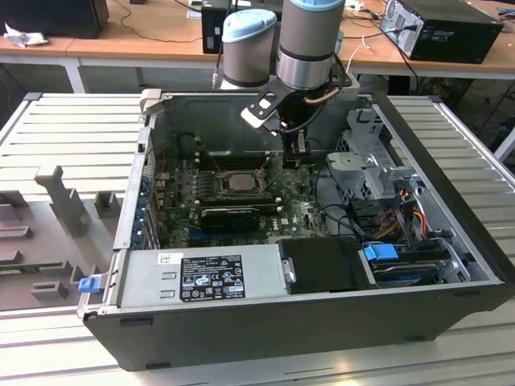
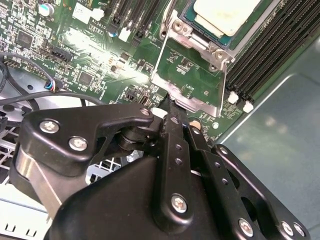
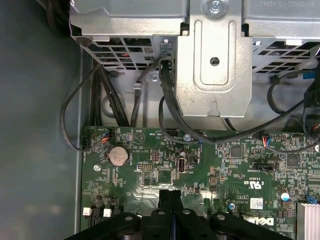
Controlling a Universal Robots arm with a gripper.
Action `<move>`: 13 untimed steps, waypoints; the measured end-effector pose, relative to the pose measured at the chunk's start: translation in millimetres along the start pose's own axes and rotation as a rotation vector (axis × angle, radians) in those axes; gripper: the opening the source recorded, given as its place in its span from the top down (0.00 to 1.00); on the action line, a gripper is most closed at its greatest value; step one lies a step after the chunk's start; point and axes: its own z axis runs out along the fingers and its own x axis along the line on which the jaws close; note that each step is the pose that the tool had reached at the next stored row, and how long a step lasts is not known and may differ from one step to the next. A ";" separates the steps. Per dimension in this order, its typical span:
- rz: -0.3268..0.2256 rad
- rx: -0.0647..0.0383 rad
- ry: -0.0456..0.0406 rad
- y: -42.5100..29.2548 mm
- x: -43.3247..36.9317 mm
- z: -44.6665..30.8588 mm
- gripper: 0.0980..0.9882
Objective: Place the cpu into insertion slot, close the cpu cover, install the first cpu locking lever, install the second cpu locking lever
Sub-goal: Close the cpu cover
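Note:
The cpu [image 1: 239,182] lies flat in the insertion slot [image 1: 219,180] on the green motherboard; in the second wrist view the cpu [image 2: 225,15] shows its pale face inside the socket rim [image 2: 180,27]. The cpu cover [image 2: 172,89], a grey metal frame with a cut-out centre, stands swung open off the socket, on the side toward the gripper. My gripper [image 1: 295,157] hangs inside the case just to the exterior view's right of the socket. Its black fingers [image 3: 165,200] are pressed together, and the gripper [image 2: 170,107] sits at the cover's free edge. Whether it touches the cover is hidden.
A black memory module [image 1: 229,215] lies in front of the socket, with the power supply [image 1: 209,273] nearer still. The metal drive cage [image 1: 370,161] and cables [image 3: 165,115] crowd the exterior view's right. Memory slots [image 2: 260,60] flank the socket. A grey moulded tray [image 1: 56,193] lies outside the case.

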 end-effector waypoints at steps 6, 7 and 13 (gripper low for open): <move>0.000 0.000 0.0000 -1.2 0.0 0.0 0.99; 0.000 0.000 0.0001 -1.3 0.0 0.0 0.99; 0.000 0.000 0.0001 -7.8 0.2 -0.2 0.99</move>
